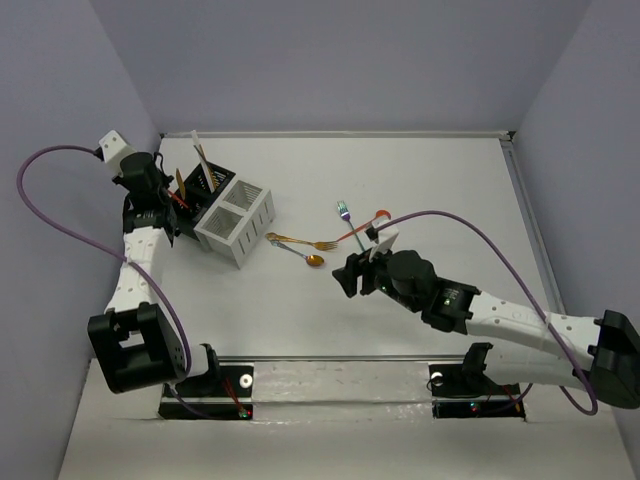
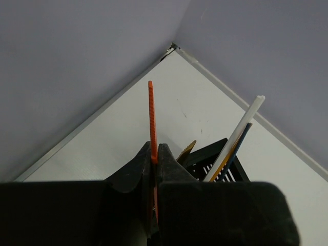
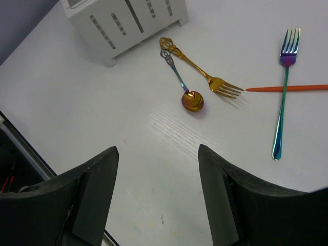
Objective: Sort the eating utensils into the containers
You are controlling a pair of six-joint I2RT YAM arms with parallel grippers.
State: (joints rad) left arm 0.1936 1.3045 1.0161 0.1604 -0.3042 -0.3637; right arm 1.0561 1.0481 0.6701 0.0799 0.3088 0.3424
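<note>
Black and white, the two caddies sit touching at ten o'clock on the table [image 1: 430, 170] in the overhead view, the black caddy [image 1: 203, 182] nearer the wall and the white caddy [image 1: 238, 222] on its four-o'clock side. The left gripper [image 1: 178, 205] hangs over the black one, probably so its load can drop straight into a slot. Near the centre hovers the right gripper [image 1: 350, 277], with loose cutlery from its ten to its one o'clock.

In the left wrist view, the fingers [image 2: 166, 161] are clamped tight on a thin orange knife [image 2: 151, 113]. It is serrated and points up toward twelve. At four o'clock the black caddy already holds a leaning white stick [image 2: 241, 128] and a gold handle [image 2: 187, 149].

In the right wrist view, the fingers [image 3: 100, 174] are spread wide and hold nothing, apparently lining up the next pick. A gold fork [image 3: 205, 74] and a copper-bowled spoon [image 3: 192, 100] lie at twelve, their handles meeting beside the white caddy. At two o'clock a rainbow fork [image 3: 283, 97] crosses an orange stick [image 3: 302, 87].
</note>
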